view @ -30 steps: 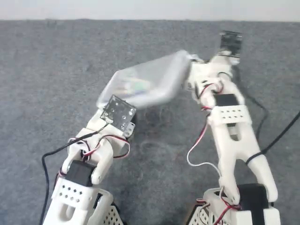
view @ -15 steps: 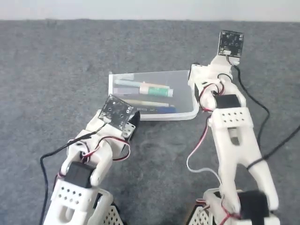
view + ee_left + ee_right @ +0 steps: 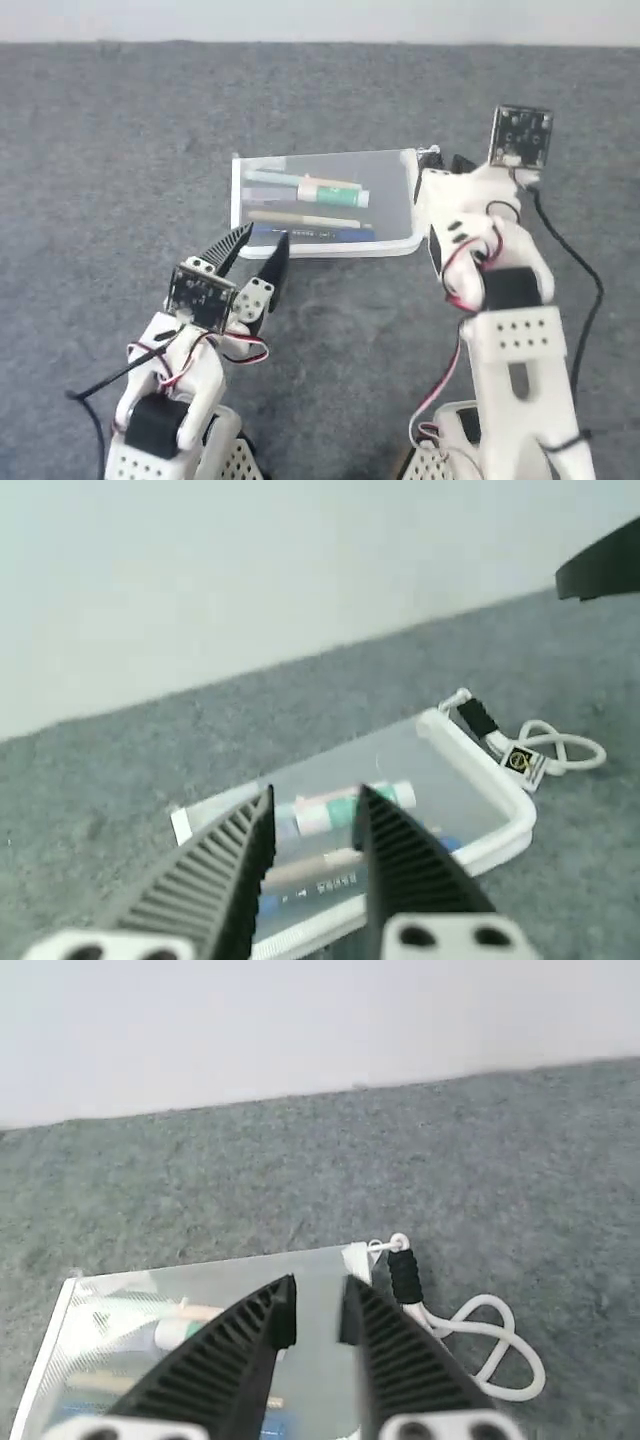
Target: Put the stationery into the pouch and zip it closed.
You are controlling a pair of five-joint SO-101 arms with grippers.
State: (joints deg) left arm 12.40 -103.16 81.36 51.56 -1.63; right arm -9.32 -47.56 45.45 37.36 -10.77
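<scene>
On the grey counter (image 3: 110, 140), the clear pouch (image 3: 390, 200) lies flat with pens (image 3: 310, 188) inside, its white cord (image 3: 480, 1345) trailing off one end. The left end effector (image 3: 266, 234) hovers beside the pouch's near edge, jaws apart. The right end effector (image 3: 316, 1282) hangs over the cord end, jaws slightly apart and empty.

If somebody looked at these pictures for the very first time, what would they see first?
Most likely the clear pouch lying flat in the middle of the grey table, with pens showing through it. Next come the black-fingered arms: the left end effector is open by the pouch's near left corner. The right end effector is over its right end, where a white cord loop trails off.
</scene>
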